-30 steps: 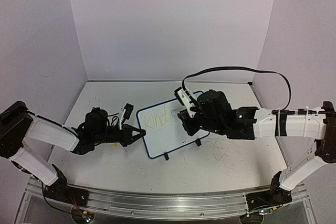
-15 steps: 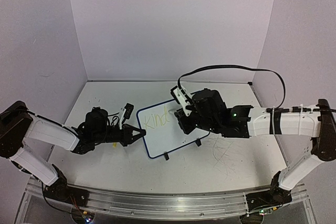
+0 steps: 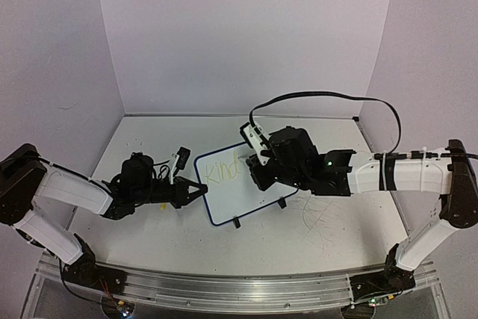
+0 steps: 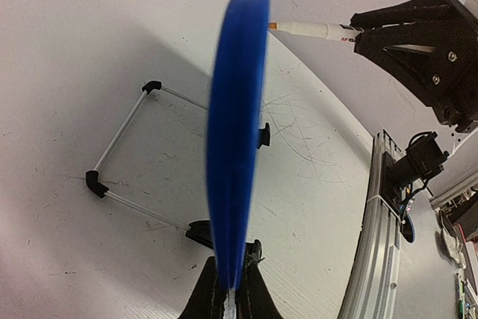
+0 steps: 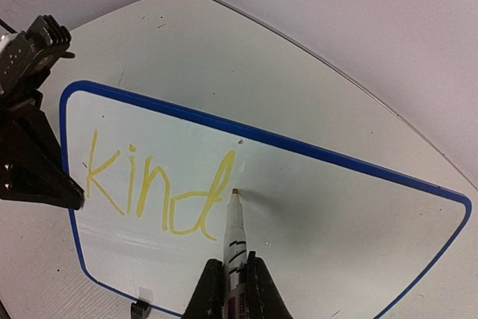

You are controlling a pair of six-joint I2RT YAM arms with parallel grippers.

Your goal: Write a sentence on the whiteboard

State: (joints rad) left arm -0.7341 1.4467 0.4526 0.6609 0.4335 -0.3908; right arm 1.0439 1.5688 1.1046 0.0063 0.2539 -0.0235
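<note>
My left hand [image 3: 196, 193] is pinched shut on the left edge of the whiteboard [image 3: 243, 198], which stands tilted on its wire feet in the middle of the surface [image 3: 321, 240]. My right hand [image 5: 228, 293] is clamped on a marker [image 5: 234, 233], with the tip on the board. The sentence [image 5: 153, 196] reads only "kind" in yellow-green, and the tip sits just right of the "d".
</note>
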